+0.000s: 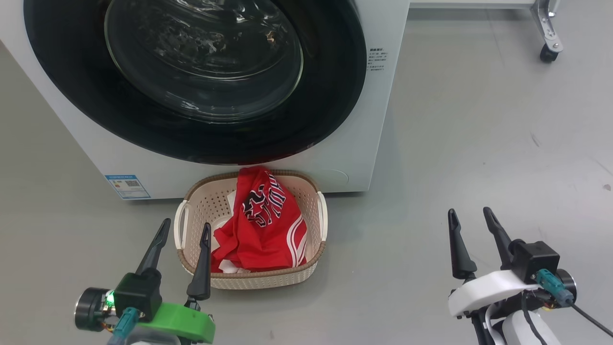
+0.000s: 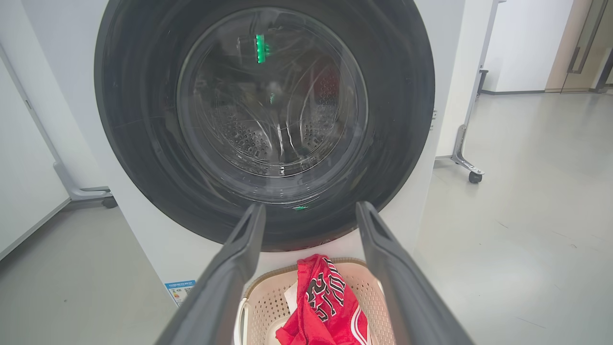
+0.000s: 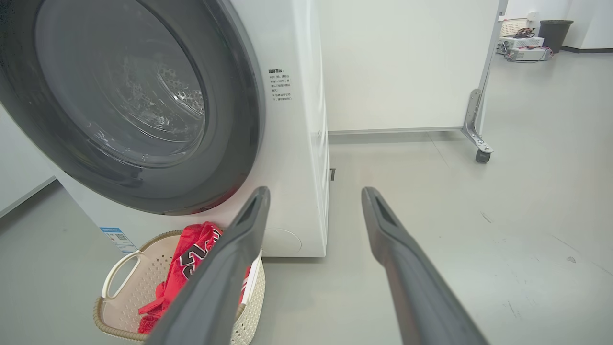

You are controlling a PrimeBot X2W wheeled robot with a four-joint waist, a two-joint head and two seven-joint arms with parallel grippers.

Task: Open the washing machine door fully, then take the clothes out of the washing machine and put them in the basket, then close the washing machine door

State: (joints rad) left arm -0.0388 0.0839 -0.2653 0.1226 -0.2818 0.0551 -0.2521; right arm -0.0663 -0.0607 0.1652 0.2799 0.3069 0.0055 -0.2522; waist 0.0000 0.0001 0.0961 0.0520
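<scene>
The washing machine [image 1: 378,120] stands ahead, and its door [image 1: 335,81], black-rimmed with a glass bowl, lies flat against the front. Through the glass in the left wrist view the steel drum [image 2: 249,139] shows. Red clothes [image 1: 261,225] with white trim lie in the cream basket [image 1: 191,230] on the floor below the door. My left gripper [image 1: 187,227] hovers open over the basket's near left corner, nothing between its fingers. My right gripper [image 1: 469,213] stands open over bare floor well to the right of the basket. The clothes [image 2: 325,306] and basket [image 3: 129,292] also show in the wrist views.
A blue sticker [image 1: 127,186] marks the machine's lower left front. A white panel on a wheeled metal foot [image 1: 548,50] stands behind the machine to the right. A bin and boxes [image 3: 531,40] sit far back. Grey floor [image 1: 479,143] stretches to the right.
</scene>
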